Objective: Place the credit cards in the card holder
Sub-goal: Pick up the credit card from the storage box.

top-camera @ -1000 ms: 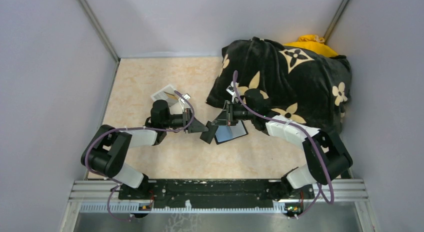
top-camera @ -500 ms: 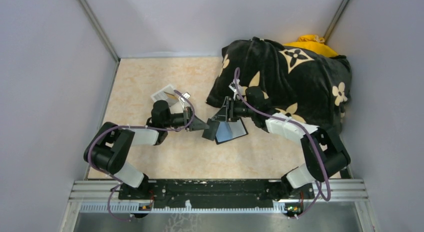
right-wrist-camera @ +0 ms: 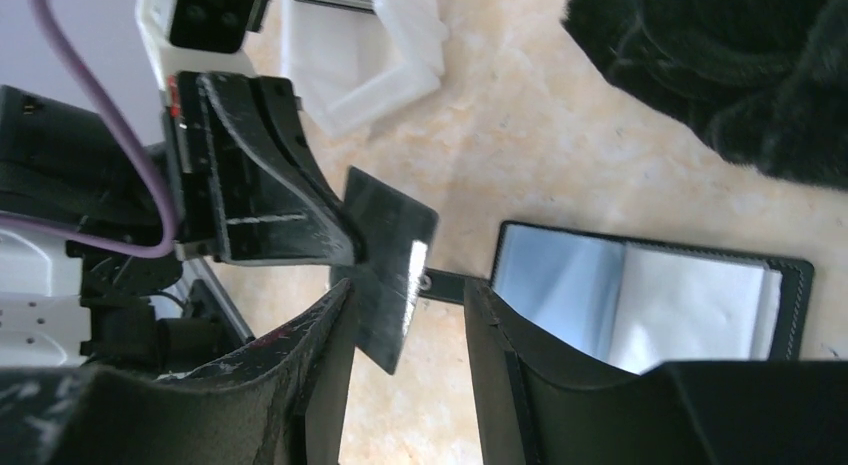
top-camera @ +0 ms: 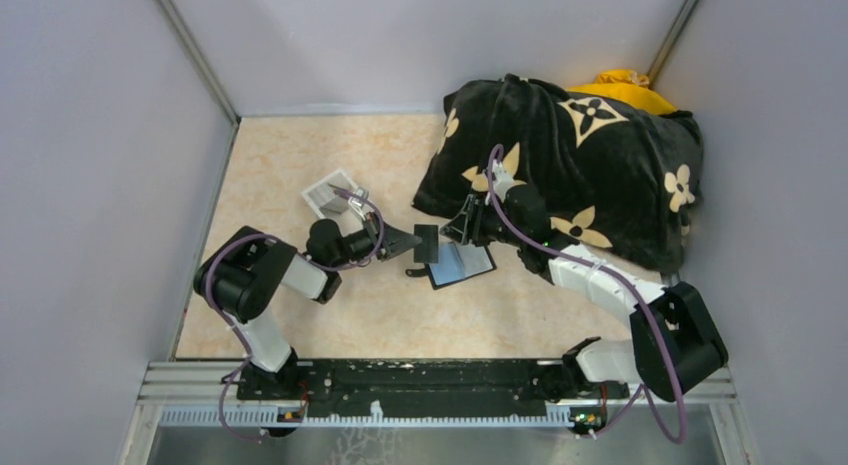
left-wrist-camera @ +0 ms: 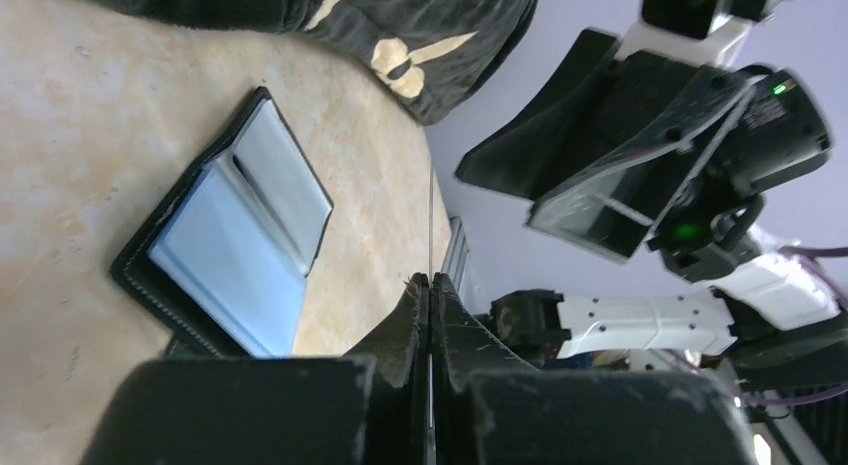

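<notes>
Card [right-wrist-camera: 390, 255] is clamped by one edge in the closed left gripper [left-wrist-camera: 430, 285]. Right gripper [right-wrist-camera: 410, 290] is parted, holding nothing. Card is judged thin, stiff, slick: flat faces to be pinched.

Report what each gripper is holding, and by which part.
Left gripper is shut on the dark credit card, pinching it by one edge. Right gripper is open and grips nothing.

The left arm [top-camera: 290, 275] and right arm [top-camera: 590, 273] pair black joint housings with white link shells, and a purple cable [right-wrist-camera: 47, 10] runs along each. The left gripper [left-wrist-camera: 430, 281] has scuffed matte-black wedge fingers [left-wrist-camera: 395, 333]. At right of frame, a green light [left-wrist-camera: 686, 228] glows.
</notes>
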Robot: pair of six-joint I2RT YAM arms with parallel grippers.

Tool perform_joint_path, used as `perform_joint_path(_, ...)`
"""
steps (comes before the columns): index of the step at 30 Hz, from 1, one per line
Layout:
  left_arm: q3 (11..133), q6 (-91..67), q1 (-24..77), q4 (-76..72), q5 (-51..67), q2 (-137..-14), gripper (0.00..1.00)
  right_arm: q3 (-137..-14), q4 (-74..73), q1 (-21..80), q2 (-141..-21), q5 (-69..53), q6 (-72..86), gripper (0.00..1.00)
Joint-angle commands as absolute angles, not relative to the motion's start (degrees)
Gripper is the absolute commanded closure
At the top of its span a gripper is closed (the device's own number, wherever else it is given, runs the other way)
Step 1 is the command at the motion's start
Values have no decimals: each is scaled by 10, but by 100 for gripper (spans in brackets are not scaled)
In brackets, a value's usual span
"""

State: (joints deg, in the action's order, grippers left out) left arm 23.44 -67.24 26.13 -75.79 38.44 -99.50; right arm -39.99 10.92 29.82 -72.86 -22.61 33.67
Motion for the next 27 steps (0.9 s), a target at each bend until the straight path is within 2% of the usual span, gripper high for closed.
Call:
perform_joint_path(1,232,-746,279,-895,327,-1021,100,-382,163,294,-722,-194,345,57)
perform_joint_path(11,238,-781,294,-952,302,-1065,100,-365,234,294,-768,-224,388,65)
perform_joint_path(19,252,-821,296,-1022,294,-1113,100,-356,265,294,-785,-244,409,67)
perform_joint_path(27,265,-824,299,-1025,293,-1108,100,-330,288,294,-788,-238,418,67)
